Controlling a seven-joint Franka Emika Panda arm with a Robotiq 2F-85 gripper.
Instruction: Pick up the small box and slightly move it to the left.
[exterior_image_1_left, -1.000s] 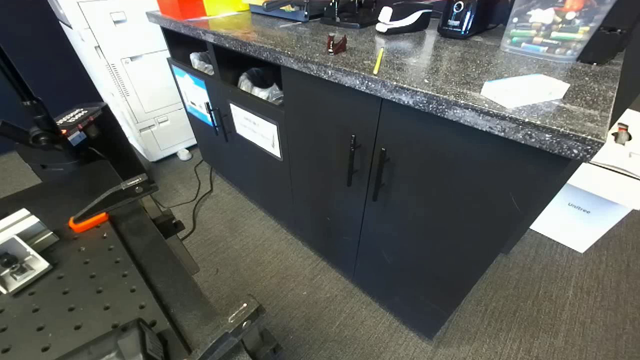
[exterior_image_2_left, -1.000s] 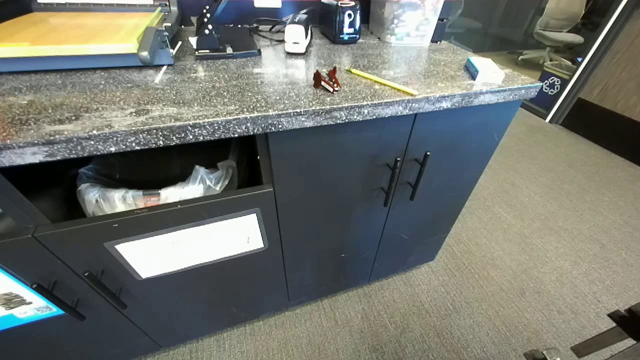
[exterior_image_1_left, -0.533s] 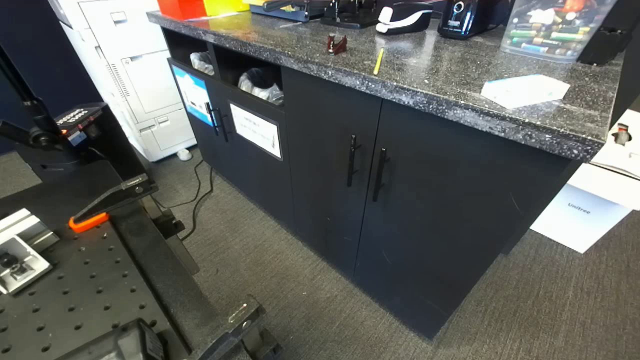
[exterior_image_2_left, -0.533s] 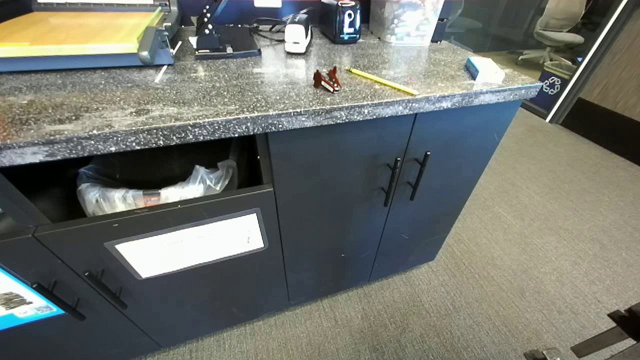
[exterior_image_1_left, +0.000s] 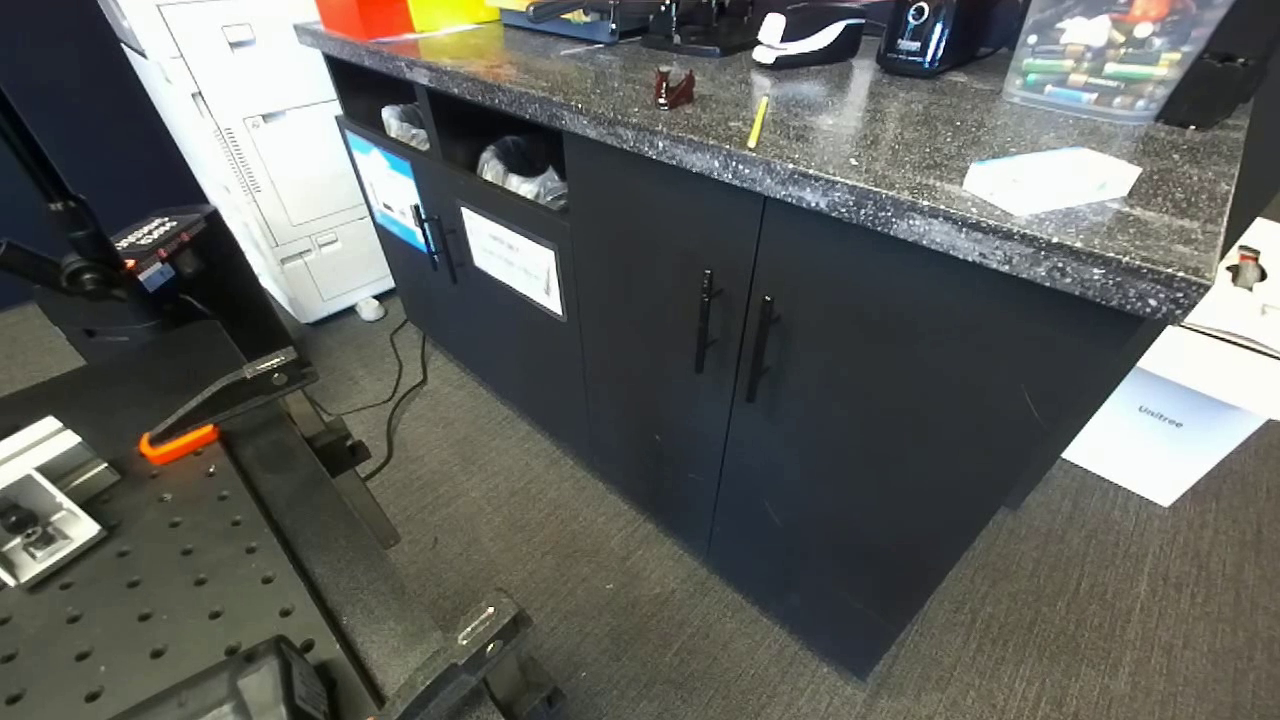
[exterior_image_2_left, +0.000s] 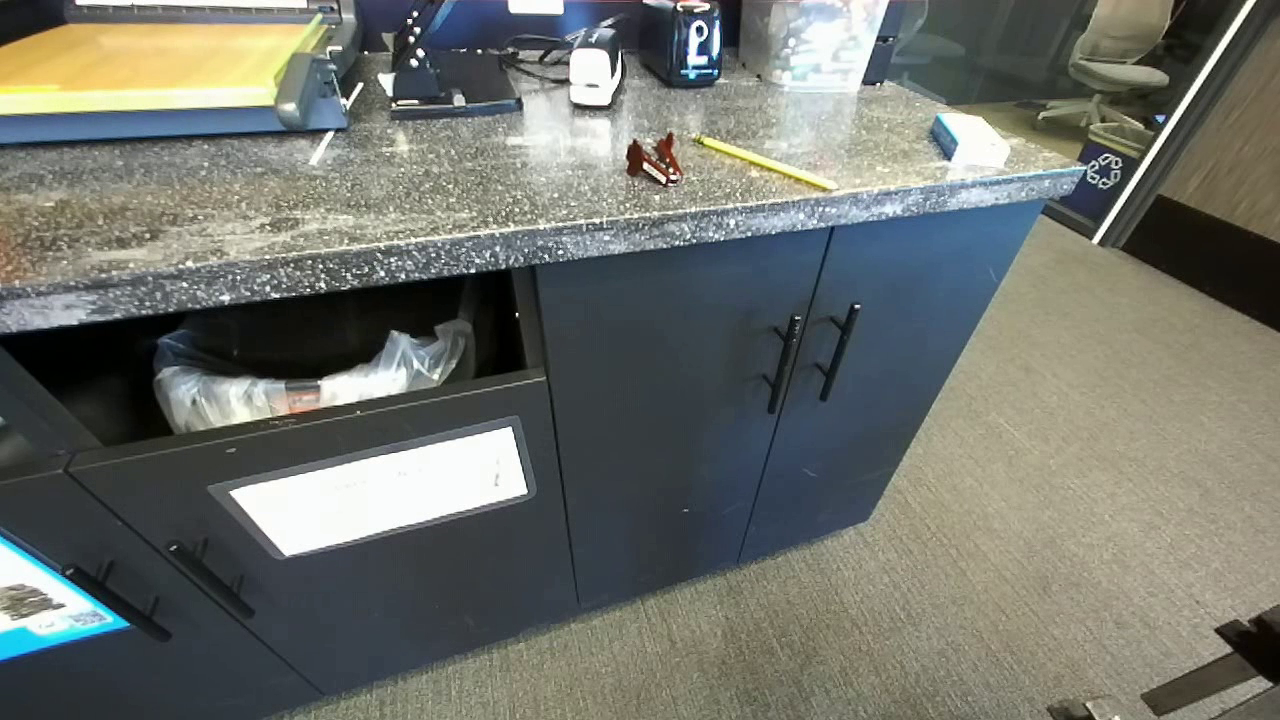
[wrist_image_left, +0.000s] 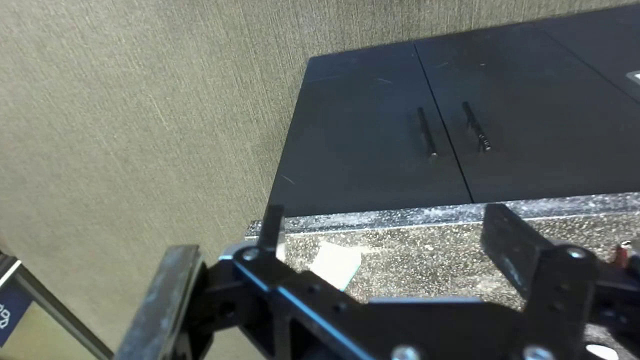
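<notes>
Approach, I'd say: the gripper hangs spread, height unclear from here, and must next straddle the small box.

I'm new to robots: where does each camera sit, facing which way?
An exterior view: overlooking a perforated tabletop, facing the cabinet slantwise; no arm recognizable.
An exterior view: opposite the cabinet, looking down; no arm recognizable.
Wrist view: on the wrist, image inverted, facing counter and cabinet; open gripper shows.
Both exterior views share the small box and pencil.
</notes>
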